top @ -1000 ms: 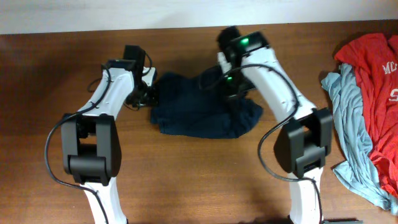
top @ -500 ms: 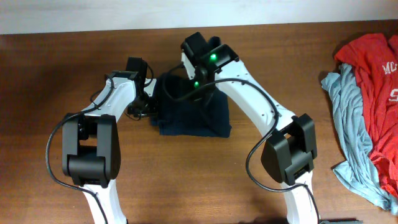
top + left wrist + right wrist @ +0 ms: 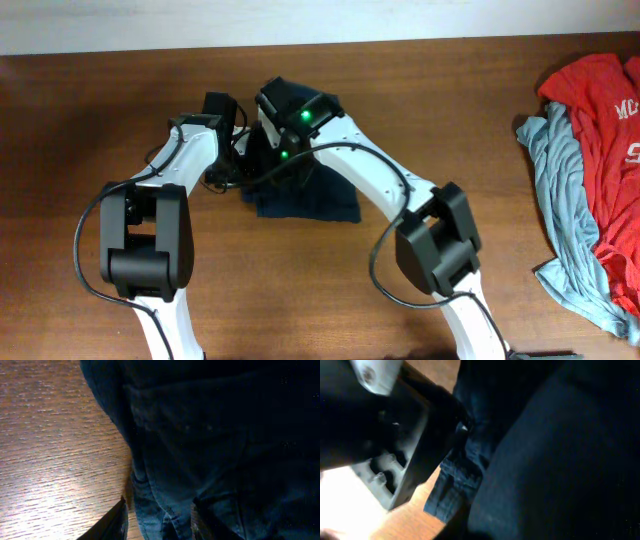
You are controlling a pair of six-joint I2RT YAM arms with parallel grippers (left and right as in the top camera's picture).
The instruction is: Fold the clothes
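Cloth fills the gap between the fingers point(image 3: 112, 522) of my left end effector point(image 3: 157, 520). A stitched hem of the navy garment point(image 3: 320, 200) sits there, with my fingers part open around the garment's left edge, low against the desk point(image 3: 450, 80). I judge that I do not grip this edge while my other arm works over it.

My right end effector point(image 3: 268, 138) reaches across from the right and hangs over the garment's upper left part, close beside the left one, whose black body crowds the upper left of the right wrist view. The right fingers are lost in dark cloth and shadow, so I cannot tell whether they are released or clenched.

The navy garment lies left of centre in the overhead view, a compact dark block mostly hidden under both arms, with only its lower edge and lower right corner showing. It looks doubled over on itself, which suggests a fold in hand rather than a finished one.

Well apart, at the right edge, the red tee point(image 3: 600, 110) lies over the grey-blue garment point(image 3: 560, 190). Both are rumpled and not yet folded.
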